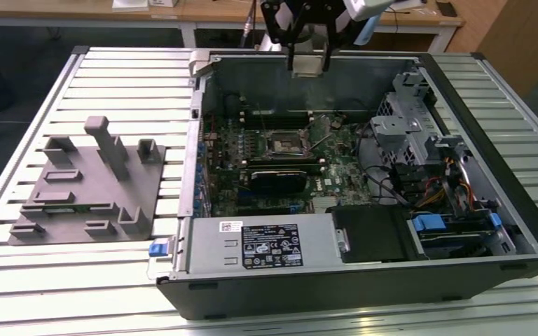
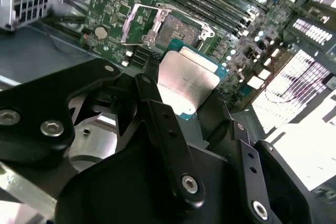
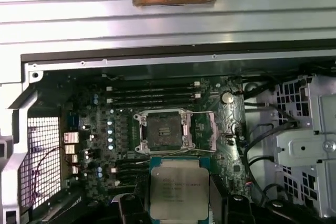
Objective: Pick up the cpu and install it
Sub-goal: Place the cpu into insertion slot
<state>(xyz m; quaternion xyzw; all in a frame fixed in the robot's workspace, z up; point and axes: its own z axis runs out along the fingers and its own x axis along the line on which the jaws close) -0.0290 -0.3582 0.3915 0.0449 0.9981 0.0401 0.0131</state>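
**Cpu gripped above the open case, socket bare**

The black gripper [image 2: 186,100] was clamped on the cpu [image 2: 188,80]. Its two matte, bolt-studded fingers [image 2: 160,129] pressed against opposite edges of the chip. The cpu was a thin flat square with a pale brushed-metal top and a teal rim showing at its corners. In the exterior view it hung in the air over the far wall of the dark metal computer case [image 1: 363,290], clear of the green motherboard [image 3: 105,129] below.

In both wrist views the dark square socket [image 3: 163,131] lay empty beyond the chip, and its shiny wire-and-plate load frame [image 3: 203,129] was swung open beside it. A grey box [image 1: 260,245] with a white label sat at the case's near edge. At the exterior view's left, a grey moulded tray [image 1: 87,189] with upright posts rested on the ribbed aluminium table [image 1: 110,77].
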